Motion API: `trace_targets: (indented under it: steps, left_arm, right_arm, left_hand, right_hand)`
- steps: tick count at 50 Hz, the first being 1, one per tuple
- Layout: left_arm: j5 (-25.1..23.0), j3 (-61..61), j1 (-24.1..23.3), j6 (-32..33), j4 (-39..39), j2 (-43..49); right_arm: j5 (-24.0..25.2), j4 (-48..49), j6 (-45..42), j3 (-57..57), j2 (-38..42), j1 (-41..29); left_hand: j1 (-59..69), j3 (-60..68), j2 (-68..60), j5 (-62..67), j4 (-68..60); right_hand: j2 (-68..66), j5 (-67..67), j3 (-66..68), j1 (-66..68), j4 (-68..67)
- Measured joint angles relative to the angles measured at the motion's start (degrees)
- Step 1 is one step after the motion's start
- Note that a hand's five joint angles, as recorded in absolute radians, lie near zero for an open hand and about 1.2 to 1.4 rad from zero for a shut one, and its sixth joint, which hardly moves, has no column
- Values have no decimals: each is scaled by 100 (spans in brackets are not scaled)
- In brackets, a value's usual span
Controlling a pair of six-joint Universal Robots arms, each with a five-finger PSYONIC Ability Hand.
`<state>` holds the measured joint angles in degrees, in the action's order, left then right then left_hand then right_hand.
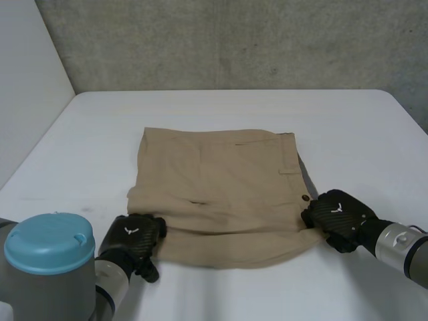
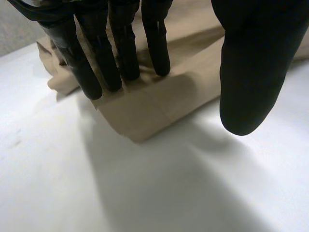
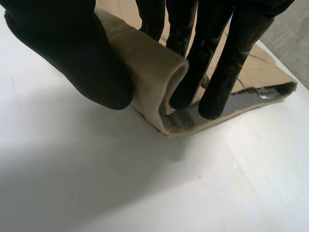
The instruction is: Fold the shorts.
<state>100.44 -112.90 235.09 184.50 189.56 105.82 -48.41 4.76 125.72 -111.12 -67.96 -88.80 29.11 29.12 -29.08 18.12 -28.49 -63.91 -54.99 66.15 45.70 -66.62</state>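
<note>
Tan shorts (image 1: 221,194) lie flat on the white table, folded over on themselves, with the waistband and a button toward the right. My left hand (image 1: 134,239) is at the near left corner. Its fingers (image 2: 120,53) rest straight on top of the cloth (image 2: 145,111), and the thumb (image 2: 251,72) hangs apart over the bare table. My right hand (image 1: 338,217) is at the near right corner by the waistband. There the thumb (image 3: 72,53) and fingers (image 3: 227,63) pinch a raised fold of the shorts (image 3: 149,77), showing the grey inner lining.
The white table (image 1: 234,107) stretches bare around the shorts, ending at a grey wall behind. My left arm's blue cap (image 1: 50,242) stands at the near left.
</note>
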Motion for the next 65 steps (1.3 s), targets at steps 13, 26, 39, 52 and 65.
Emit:
trace_targets:
  steps: [13,26,39,52,65]
  left_arm:
    - [19,242,9,14,381,134]
    - [97,517,110,690,687,571]
    - [79,651,344,1428,1561,965]
    - [29,776,478,1507,1605,1054]
    - [-9,792,548,1651,1146,691]
  right_arm:
    - [-217,-4,864,343,-39,-380]
    - [-1143,20,2168,817,-28,-840]
    - [-1428,-17,2306,912,-47,-1324]
    - [-1486,-27,2305,752,-177,-1340]
    - [-1571,18,2314,756,-278,-1351]
  left_hand:
    - [0,0,0,0,0]
    - [-117,-94,59,-104,111]
    - [1184,1147,-1144,1200,-1214]
    - [2537,2537,-2563,2553,-2616]
    - [3589,3860,-3917,3717,-4022]
  right_hand:
    - [-256,-148,153,680,-157]
    - [-313,-162,151,847,-160]
    - [1105,1131,-1317,-44,1350]
    - [863,1026,-1095,179,1141]
    - [-338,-152,94,1000,-165]
